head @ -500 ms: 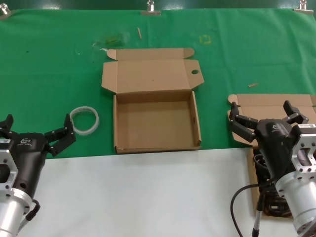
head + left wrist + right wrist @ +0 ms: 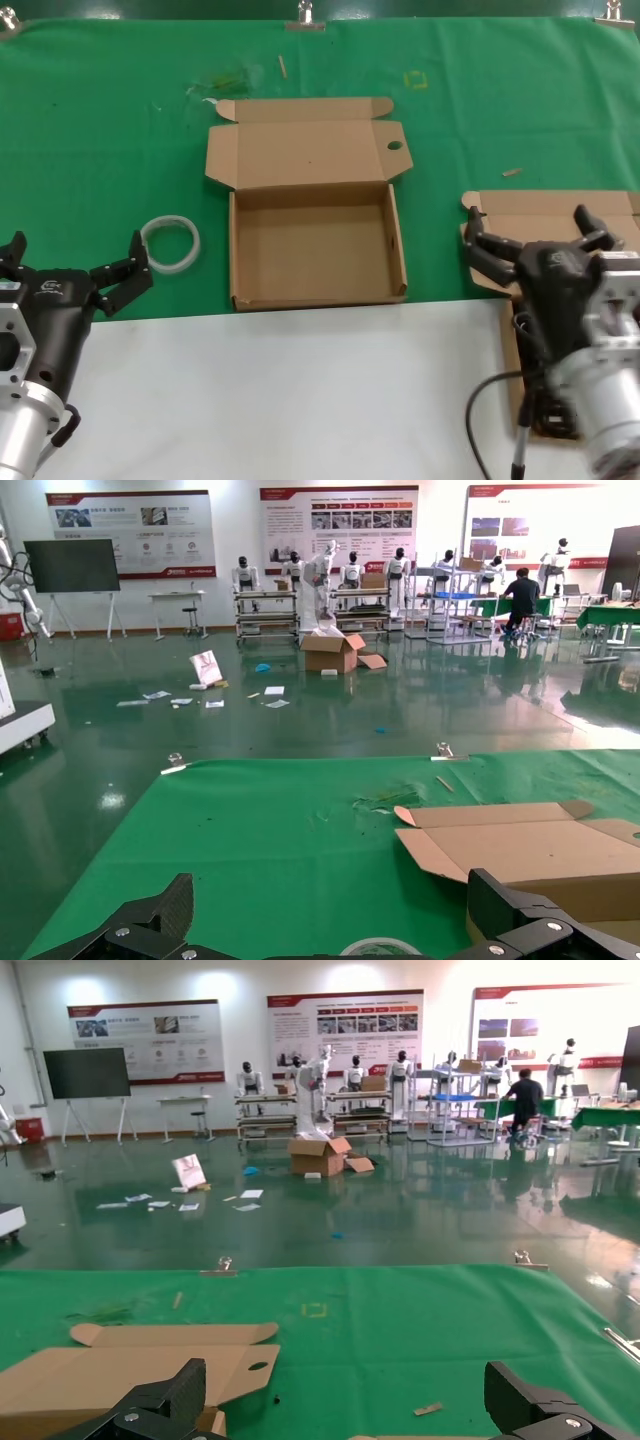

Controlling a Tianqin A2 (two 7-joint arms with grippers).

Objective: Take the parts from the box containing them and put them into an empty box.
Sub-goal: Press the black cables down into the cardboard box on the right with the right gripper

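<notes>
A green cloth (image 2: pixel 520 90) covered the far part of the table, with a bare white strip (image 2: pixel 300 400) along my near edge. On the left, my left gripper (image 2: pixel 72 262) hovered low over the cloth's front edge with its fingers spread wide apart, holding nothing. Just beside it lay a white translucent ring (image 2: pixel 170 243). In the middle sat the empty box (image 2: pixel 316 248), its lid flap thrown back away from me and a round hole pierced through the right side tab (image 2: pixel 394 146). At the right, my right gripper (image 2: pixel 535 232) hung above the box containing the parts (image 2: pixel 545 208), fingers splayed open and gripping nothing. The black power cords (image 2: pixel 545 412) lay inside, mostly hidden beneath my arm.
</notes>
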